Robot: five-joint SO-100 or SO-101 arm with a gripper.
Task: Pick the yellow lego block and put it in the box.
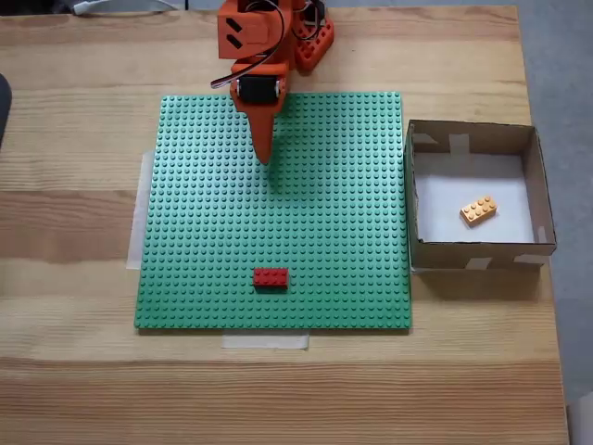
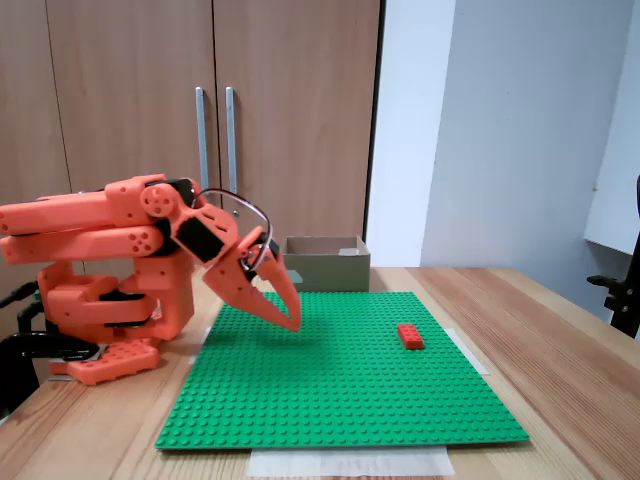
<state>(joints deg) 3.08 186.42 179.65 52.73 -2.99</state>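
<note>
yellow lego block (image 1: 478, 210) is seen lying w/in box (image 1: 427, 200), on white floor, tilted | box is set just beside green baseplate (image 1: 195, 222) | gripper (image 2: 291, 318) is held over baseplate, fingers closed together, nothing gripped | red brick (image 1: 271, 276) is placed on baseplate, well apart from gripper

On my feeds I see a pale wooden counter (image 1: 74, 371) carrying a green studded baseplate (image 1: 324, 204) fastened with tape strips (image 1: 265, 341), the box (image 1: 473, 252) sitting just beside the plate's right edge in the top-down fixed view, and the arm's orange base (image 2: 110, 330).
</note>
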